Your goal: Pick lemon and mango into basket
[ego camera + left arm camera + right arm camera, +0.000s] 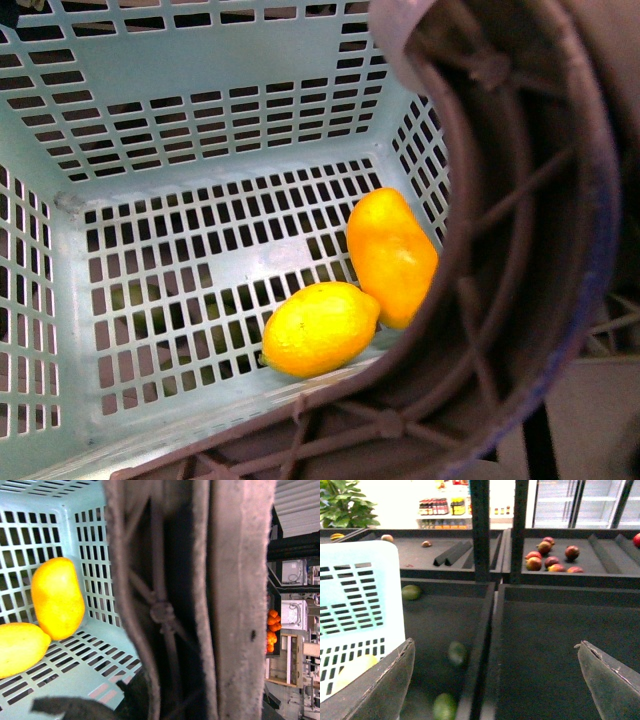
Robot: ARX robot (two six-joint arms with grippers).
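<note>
One basket (200,80) is in view, and it contains two fruits: one lemon (320,328) and one mango (391,255). Both fruits lie on the slotted basket floor, toward the near right corner of the basket in the front view. The lemon lies along the near wall; the mango lies along the right wall, just behind the lemon, and the two fruits touch or nearly touch at their adjacent ends. The brown basket handle (520,230) arcs close across the front camera and hides the near right corner of the basket. In the left wrist view the handle fills the centre of the picture; the left arm's fingers cannot be made out, so their state cannot be told. In the right wrist view two dark fingers (380,690) appear at opposite sides of the picture, spread wide apart, with nothing between them and nothing in contact with them. Below the right gripper (495,680) lies a dark shelf compartment. Three dark green fruits (411,592) lie in the adjacent compartment, beside and below the basket wall. A farther compartment holds about seven dark red fruits (544,547) in a loose cluster. A crate of orange fruits (271,630) shows at the edge of the left wrist view.
</note>
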